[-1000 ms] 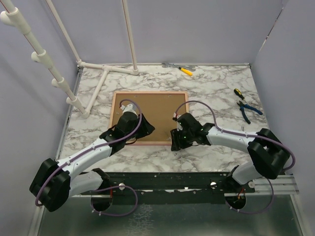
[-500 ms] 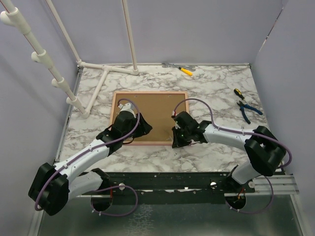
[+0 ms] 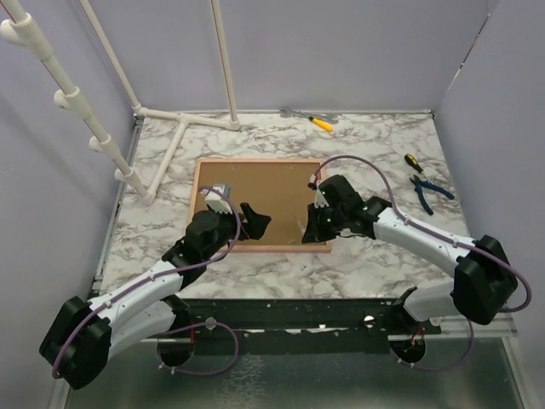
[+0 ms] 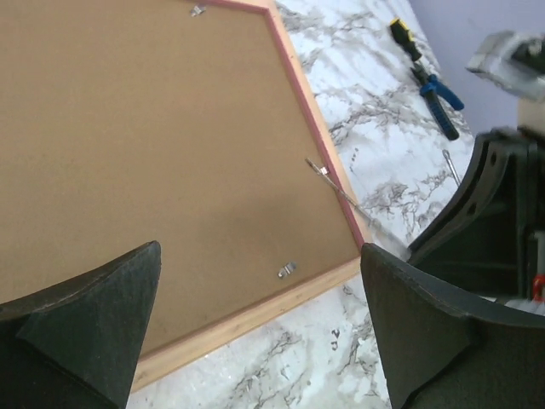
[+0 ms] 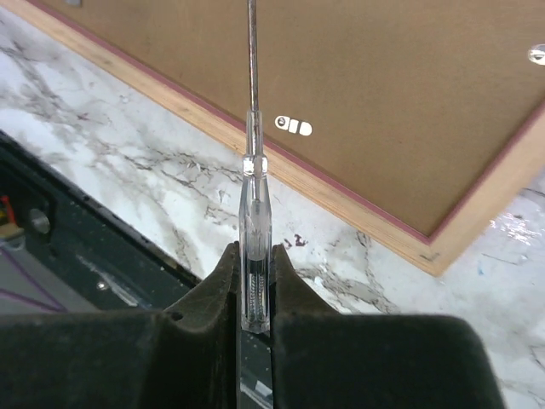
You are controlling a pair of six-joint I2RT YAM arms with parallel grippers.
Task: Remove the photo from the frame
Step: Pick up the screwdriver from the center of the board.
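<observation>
- Right gripper [image 5: 255, 285] has its fingers pressed together on the clear-handled screwdriver [image 5: 254, 213], pinching the handle
- its thin metal shaft reaches out low over the frame [image 5: 409, 85], and the left wrist view shows the tip at the frame's right rim
- the frame lies flat on the marble table [image 3: 375, 256], brown back up, small metal tabs [image 5: 294, 126] along its edges
- the photo is hidden under that back
- left gripper [image 4: 261, 248] is spread wide and holds nothing, above the frame's near edge
- well off to the right lie blue-handled pliers [image 3: 430, 192]; a white pipe rack [image 3: 183, 128] stands at the far left
</observation>
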